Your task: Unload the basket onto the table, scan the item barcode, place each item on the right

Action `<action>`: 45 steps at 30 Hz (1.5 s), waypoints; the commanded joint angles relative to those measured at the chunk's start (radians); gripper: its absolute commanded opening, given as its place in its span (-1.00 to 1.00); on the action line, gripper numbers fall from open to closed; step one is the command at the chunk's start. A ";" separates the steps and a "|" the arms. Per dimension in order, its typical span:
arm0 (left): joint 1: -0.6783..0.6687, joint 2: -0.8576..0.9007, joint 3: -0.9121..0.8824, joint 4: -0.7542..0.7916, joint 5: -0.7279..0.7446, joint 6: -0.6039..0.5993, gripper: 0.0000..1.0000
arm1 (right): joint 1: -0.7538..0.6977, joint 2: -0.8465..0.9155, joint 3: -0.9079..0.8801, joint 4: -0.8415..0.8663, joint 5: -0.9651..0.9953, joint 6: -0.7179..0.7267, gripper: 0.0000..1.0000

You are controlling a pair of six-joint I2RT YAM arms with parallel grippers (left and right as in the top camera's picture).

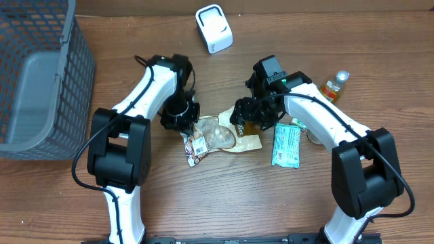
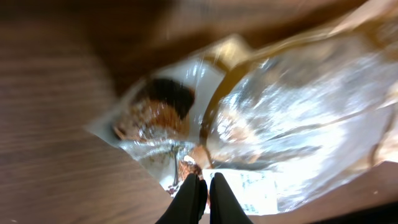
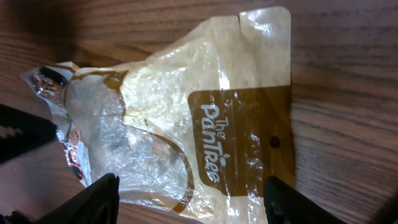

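The snack pouch [image 1: 227,135] lies flat on the table, well apart from the white scanner [image 1: 213,28] and on the robot's side of it, so by my reading the scan is not yet done: the pouch has to be lifted and its white barcode label [image 1: 199,146] turned toward the scanner. The left gripper [image 1: 180,116] is clenched, its tips at the pouch's left end; whether they nip the film I cannot tell. The right gripper [image 1: 254,115] is released, its 2 fingers spread wide over the pouch. The left wrist view alone shows the closed tips [image 2: 204,190] right beside the label [image 2: 249,186]. The right wrist view shows the pouch's printed brown panel [image 3: 239,143] between its spread fingers. Only the overhead view shows the scanner.
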 commanded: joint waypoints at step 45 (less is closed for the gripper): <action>-0.035 0.005 -0.201 0.201 -0.054 0.003 -0.91 | 0.156 -0.019 -0.315 0.639 -0.311 0.245 0.27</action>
